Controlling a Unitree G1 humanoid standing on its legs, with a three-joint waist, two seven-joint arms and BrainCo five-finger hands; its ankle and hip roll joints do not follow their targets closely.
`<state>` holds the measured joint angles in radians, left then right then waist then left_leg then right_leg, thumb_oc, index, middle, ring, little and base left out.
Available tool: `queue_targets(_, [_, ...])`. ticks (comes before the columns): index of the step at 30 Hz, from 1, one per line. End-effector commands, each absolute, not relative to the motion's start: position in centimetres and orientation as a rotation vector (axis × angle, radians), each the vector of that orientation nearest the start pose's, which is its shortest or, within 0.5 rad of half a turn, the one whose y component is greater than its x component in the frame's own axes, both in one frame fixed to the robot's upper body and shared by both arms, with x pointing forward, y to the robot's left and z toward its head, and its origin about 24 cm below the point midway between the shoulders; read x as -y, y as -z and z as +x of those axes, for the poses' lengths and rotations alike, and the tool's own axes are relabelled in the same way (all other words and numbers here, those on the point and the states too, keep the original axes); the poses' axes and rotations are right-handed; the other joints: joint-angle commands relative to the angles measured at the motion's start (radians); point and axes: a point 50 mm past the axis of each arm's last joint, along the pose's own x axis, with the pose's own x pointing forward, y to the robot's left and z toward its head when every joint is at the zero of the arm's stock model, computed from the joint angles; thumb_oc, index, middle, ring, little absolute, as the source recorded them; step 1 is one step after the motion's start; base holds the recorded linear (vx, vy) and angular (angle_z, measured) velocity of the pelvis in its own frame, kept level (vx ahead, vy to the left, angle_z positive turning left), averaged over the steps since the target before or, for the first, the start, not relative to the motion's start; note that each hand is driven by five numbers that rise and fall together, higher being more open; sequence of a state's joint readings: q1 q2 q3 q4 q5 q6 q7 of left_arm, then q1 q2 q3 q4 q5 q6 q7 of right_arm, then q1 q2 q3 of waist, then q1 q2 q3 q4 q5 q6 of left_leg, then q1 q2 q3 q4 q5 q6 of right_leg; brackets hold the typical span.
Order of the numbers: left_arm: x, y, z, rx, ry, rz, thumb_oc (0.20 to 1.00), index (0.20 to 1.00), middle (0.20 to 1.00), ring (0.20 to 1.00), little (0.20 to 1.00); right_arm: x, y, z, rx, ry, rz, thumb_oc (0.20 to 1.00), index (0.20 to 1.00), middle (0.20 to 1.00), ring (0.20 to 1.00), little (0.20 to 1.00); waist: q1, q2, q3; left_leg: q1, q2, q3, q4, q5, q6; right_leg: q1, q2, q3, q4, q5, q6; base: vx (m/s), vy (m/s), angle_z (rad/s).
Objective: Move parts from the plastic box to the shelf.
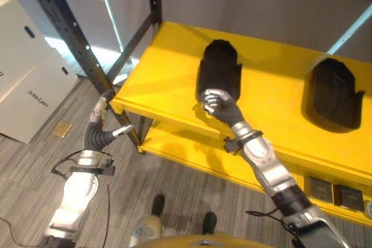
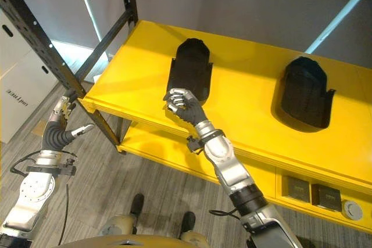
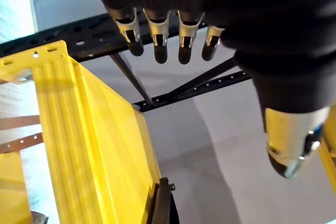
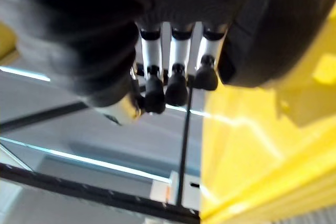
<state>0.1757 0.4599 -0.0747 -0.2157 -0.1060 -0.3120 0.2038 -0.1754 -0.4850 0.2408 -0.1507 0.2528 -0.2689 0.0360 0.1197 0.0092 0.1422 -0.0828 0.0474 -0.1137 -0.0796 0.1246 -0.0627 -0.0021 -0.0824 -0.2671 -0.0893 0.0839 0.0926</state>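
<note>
At the far left, white cartons [image 1: 26, 74] stand on the grey floor [image 1: 174, 190] beside the shelf's black upright [image 1: 75, 33]. The left hand [image 1: 100, 108] is held up by that upright, just off the yellow shelf's [image 1: 168, 68] left front corner; its fingers [image 3: 157, 45] point straight forward with the thumb [image 3: 289, 145] apart, holding nothing.

On the shelf's top board lie two black parts. The left part [image 1: 220, 71] sits toward the middle of the board, its rounded end pointing to the back edge and its wider, squared end to the front. It is matt black and shaped like a hollow scoop with raised side walls. The right hand [image 1: 216, 104] is at this part's front end, near the board's front edge, with its fingers curled in; whether they grip the part's rim or merely rest against it cannot be told, and in the right wrist view the fingers [image 4: 176, 82] are bent with nothing clearly between them.

The right part [image 1: 332, 92], of the same black scoop form, lies well apart toward the board's right end. On the lower board at the right end sit two small dark boxes [image 1: 334, 193].
</note>
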Motion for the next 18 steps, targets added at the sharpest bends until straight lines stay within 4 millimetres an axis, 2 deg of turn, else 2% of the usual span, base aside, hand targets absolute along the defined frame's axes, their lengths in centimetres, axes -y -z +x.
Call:
queue_targets(1, [-21.7, -11.0, 21.4, 0.431, -0.048, 0.333, 1.000, 1.000, 1.000, 1.000, 1.000, 15.8, -15.9, 25.6, 0.619, -0.404, -0.152, 0.200, 0.200, 0.200, 0.200, 0.200, -0.027, -0.064, -0.028, 0.061, -0.010, 0.051, -0.008, -0.149, 0.019, 0.052, -0.001, 0.029, 0.002, -0.148, 0.006, -0.01, 0.005, -0.28])
queue_targets(2, [-21.7, -10.9, 21.4, 0.429, -0.046, 0.333, 1.000, 1.000, 1.000, 1.000, 1.000, 15.9, -15.9, 25.5, 0.617, -0.404, -0.152, 0.200, 0.200, 0.200, 0.200, 0.200, -0.025, -0.064, -0.030, 0.061, -0.009, 0.052, -0.008, -0.149, 0.019, 0.052, -0.001, 0.030, 0.002, -0.148, 0.006, -0.02, 0.005, -0.28])
queue_targets(3, [-22.0, -10.7, 21.2, 0.412, -0.051, 0.335, 1.000, 1.000, 1.000, 1.000, 1.000, 16.9, -15.1, 25.0, 0.578, -0.385, -0.184, 0.200, 0.200, 0.200, 0.200, 0.200, -0.041, -0.070, -0.032, 0.063, -0.008, 0.058, -0.008, -0.151, 0.020, 0.048, 0.001, 0.040, 0.002, -0.143, 0.007, -0.02, 0.002, -0.21])
queue_targets(6, [-22.2, -10.4, 20.9, 0.393, -0.053, 0.334, 1.000, 1.000, 1.000, 1.000, 1.000, 17.8, -13.4, 25.3, 0.489, -0.350, -0.197, 0.200, 0.200, 0.200, 0.200, 0.200, -0.053, -0.074, -0.032, 0.063, -0.006, 0.067, -0.008, -0.152, 0.021, 0.045, 0.004, 0.049, 0.002, -0.142, 0.005, -0.02, 0.001, -0.16])
queue_targets(8, [-22.2, -10.4, 20.9, 0.393, -0.053, 0.334, 1.000, 1.000, 1.000, 1.000, 1.000, 17.8, -13.3, 25.3, 0.489, -0.350, -0.197, 0.200, 0.200, 0.200, 0.200, 0.200, -0.053, -0.074, -0.032, 0.063, -0.006, 0.068, -0.008, -0.152, 0.021, 0.044, 0.004, 0.050, 0.002, -0.142, 0.005, -0.01, -0.004, -0.09])
queue_targets(9, [-22.2, -10.2, 21.0, 0.386, -0.048, 0.327, 1.000, 1.000, 1.000, 1.000, 1.000, 17.9, -11.9, 26.3, 0.419, -0.326, -0.213, 0.200, 0.200, 0.200, 0.200, 0.200, -0.054, -0.077, -0.028, 0.063, -0.004, 0.070, -0.008, -0.151, 0.023, 0.039, 0.006, 0.056, 0.002, -0.139, 0.002, -0.02, -0.009, -0.10])
queue_targets(11, [-22.2, -10.1, 21.0, 0.381, -0.045, 0.325, 1.000, 1.000, 1.000, 1.000, 1.000, 17.9, -11.3, 26.7, 0.389, -0.320, -0.220, 0.200, 0.200, 0.200, 0.200, 0.200, -0.051, -0.079, -0.025, 0.062, -0.004, 0.069, -0.008, -0.151, 0.023, 0.038, 0.007, 0.057, 0.002, -0.139, 0.002, -0.01, -0.010, -0.10])
queue_targets(12, [-22.1, -10.1, 21.1, 0.384, -0.045, 0.321, 1.000, 1.000, 1.000, 1.000, 1.000, 17.6, -10.7, 27.5, 0.360, -0.312, -0.232, 0.200, 0.200, 0.200, 0.200, 0.200, -0.044, -0.079, -0.021, 0.057, -0.004, 0.065, -0.008, -0.149, 0.022, 0.034, 0.008, 0.057, 0.002, -0.139, 0.001, 0.00, -0.009, -0.07])
queue_targets(18, [-21.8, -10.1, 21.3, 0.388, -0.033, 0.304, 1.000, 1.000, 1.000, 1.000, 1.000, 16.2, -11.3, 29.2, 0.374, -0.331, -0.238, 0.200, 0.200, 0.200, 0.200, 0.200, -0.020, -0.073, 0.001, 0.034, -0.007, 0.051, -0.008, -0.140, 0.020, 0.020, 0.006, 0.045, 0.002, -0.137, 0.001, -0.01, -0.004, 0.01])
